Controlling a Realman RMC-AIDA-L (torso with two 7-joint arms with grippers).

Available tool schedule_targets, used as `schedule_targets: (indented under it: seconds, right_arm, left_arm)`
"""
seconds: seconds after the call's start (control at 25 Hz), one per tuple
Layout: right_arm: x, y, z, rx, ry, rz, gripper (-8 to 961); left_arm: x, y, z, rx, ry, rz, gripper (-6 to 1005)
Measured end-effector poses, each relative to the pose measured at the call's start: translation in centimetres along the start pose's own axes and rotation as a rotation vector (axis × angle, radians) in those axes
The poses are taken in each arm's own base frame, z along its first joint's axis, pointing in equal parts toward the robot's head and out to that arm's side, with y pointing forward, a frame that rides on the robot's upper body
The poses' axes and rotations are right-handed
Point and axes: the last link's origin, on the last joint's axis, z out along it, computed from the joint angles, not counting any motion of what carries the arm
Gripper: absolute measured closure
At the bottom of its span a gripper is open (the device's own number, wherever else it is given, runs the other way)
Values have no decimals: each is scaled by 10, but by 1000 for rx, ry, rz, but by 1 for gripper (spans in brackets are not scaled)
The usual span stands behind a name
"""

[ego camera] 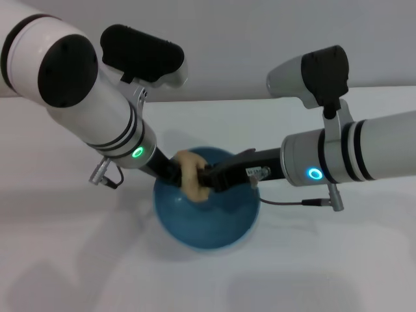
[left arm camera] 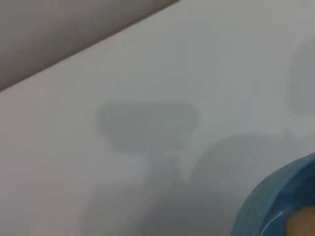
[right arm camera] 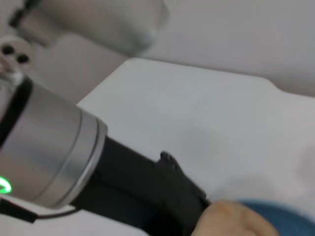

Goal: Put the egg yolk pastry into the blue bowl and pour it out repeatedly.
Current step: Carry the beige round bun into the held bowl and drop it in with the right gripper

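The blue bowl (ego camera: pixel 207 221) sits at the middle of the white table, and both arms reach over it. The egg yolk pastry (ego camera: pixel 190 175), a pale tan lump, hangs above the bowl's left half. My left gripper (ego camera: pixel 182 173) comes in from the left and is shut on the pastry. My right gripper (ego camera: pixel 209 178) comes in from the right across the bowl's rim, its tip right beside the pastry. In the right wrist view the left arm's black gripper (right arm camera: pixel 172 196) ends at the pastry (right arm camera: pixel 229 220), with the bowl (right arm camera: pixel 280 214) behind. The left wrist view catches the bowl's rim (left arm camera: pixel 273 206) and the pastry (left arm camera: pixel 301 223).
The white table (ego camera: pixel 78 260) spreads around the bowl, with a grey wall behind its far edge. Thin cables hang under both wrists, the left one (ego camera: pixel 104 177) and the right one (ego camera: pixel 292 202), close to the bowl.
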Motion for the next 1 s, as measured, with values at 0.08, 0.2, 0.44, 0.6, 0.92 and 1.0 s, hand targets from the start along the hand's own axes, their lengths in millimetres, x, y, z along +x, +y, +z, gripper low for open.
schedule_targets:
  seconds: [0.08, 0.2, 0.44, 0.6, 0.92, 1.0]
  right_arm:
    - [2, -3, -2, -4, 8, 16, 931]
    - [0, -9, -9, -4, -1, 49, 897]
    - [2, -19, -26, -15, -12, 107, 850]
    - [3, -18, -33, -52, 17, 117, 851]
    - [0, -21, -38, -55, 10, 126, 851]
    - [-2, -24, -41, -54, 4, 134, 852]
  left_arm:
    - [3, 1, -1, -1, 10, 2, 991]
    - [10, 3, -4, -3, 31, 9, 991]
    - [12, 3, -5, -2, 39, 9, 991]
    - [14, 1, -6, -3, 45, 1, 991]
    - [16, 2, -7, -2, 49, 2, 990]
    - [17, 2, -7, -2, 50, 4, 990]
